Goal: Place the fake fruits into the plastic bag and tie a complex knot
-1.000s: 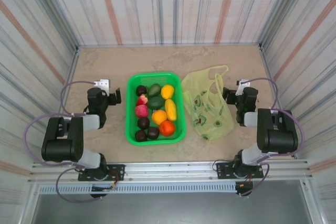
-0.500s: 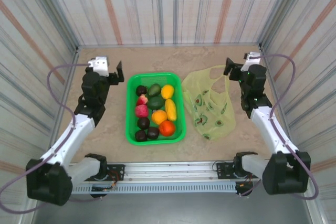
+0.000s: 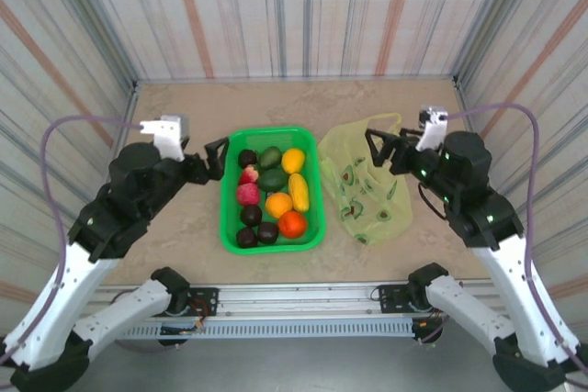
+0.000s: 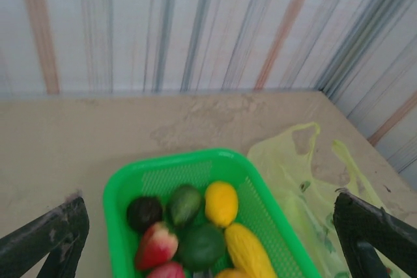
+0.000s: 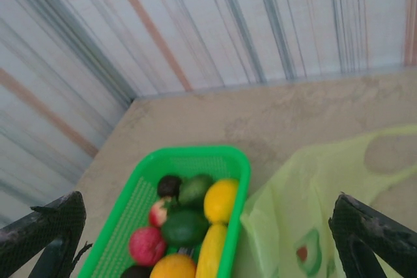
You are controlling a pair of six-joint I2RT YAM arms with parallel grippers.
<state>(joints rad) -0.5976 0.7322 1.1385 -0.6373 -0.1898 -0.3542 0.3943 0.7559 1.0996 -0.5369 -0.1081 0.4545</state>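
Observation:
The fake fruits (image 3: 272, 195) lie heaped in a bright green basket (image 3: 226, 192): yellow, orange, red-pink, green and dark ones. The plastic bag (image 3: 363, 185), yellow-green with avocado pictures, lies flat right of the basket, handles toward the back. My left gripper (image 3: 209, 158) hovers open beside the basket's back left corner. My right gripper (image 3: 378, 149) hovers open over the bag's back part. Both are empty. In the left wrist view the gripper (image 4: 208, 203) frames the fruits (image 4: 221, 203) and bag (image 4: 306, 180). The right gripper (image 5: 207, 203) likewise frames fruits (image 5: 220, 200) and bag (image 5: 313, 193).
Striped walls (image 3: 294, 16) close in the beige table (image 3: 184, 107) on three sides. The basket rim (image 4: 176, 161) stands higher than the table top. Bare table lies behind the basket and left of it. The arm bases sit on a rail (image 3: 303, 300) at the near edge.
Both arms have unfolded from their low rest pose, swung up and outward, then come inward toward the basket and the bag. The grippers stayed open. Fruits and bag have not moved.

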